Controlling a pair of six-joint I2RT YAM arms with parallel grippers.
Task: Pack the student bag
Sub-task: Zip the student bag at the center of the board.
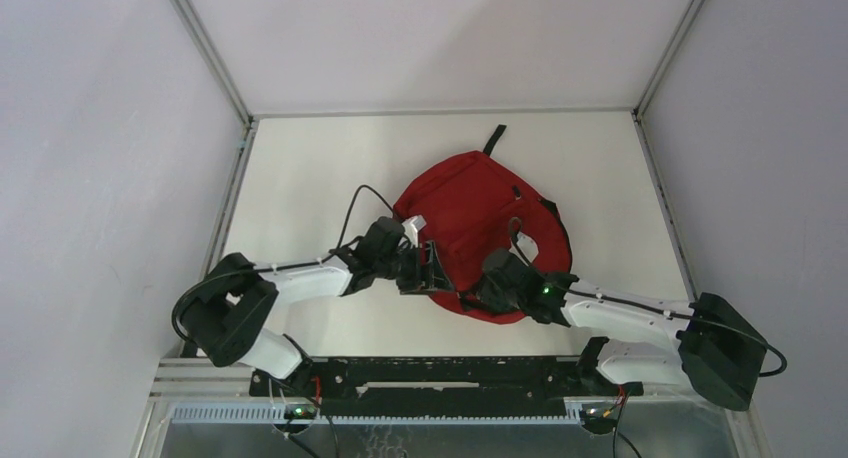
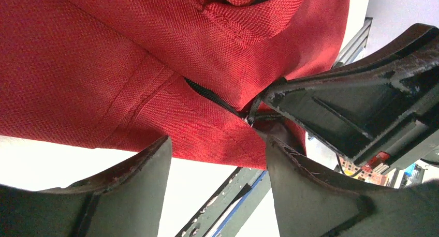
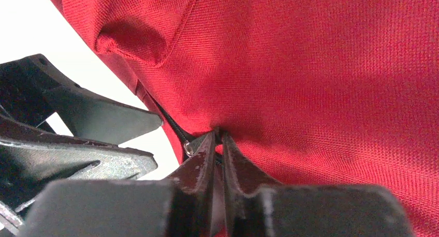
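While the right gripper [image 3: 218, 137] pinches the zipper pull [image 3: 188, 147], the student bag [image 1: 470, 203] lies unopened.
Left gripper [image 2: 217, 144] gapes empty; next, it likely braces the bag.

Student bag [image 1: 478, 200] — on table [image 1: 300, 178]; central

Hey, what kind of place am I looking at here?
Probably a robot lab test cell: a white table walled by plain panels on metal rails, two arms bolted at its near edge, one red backpack.
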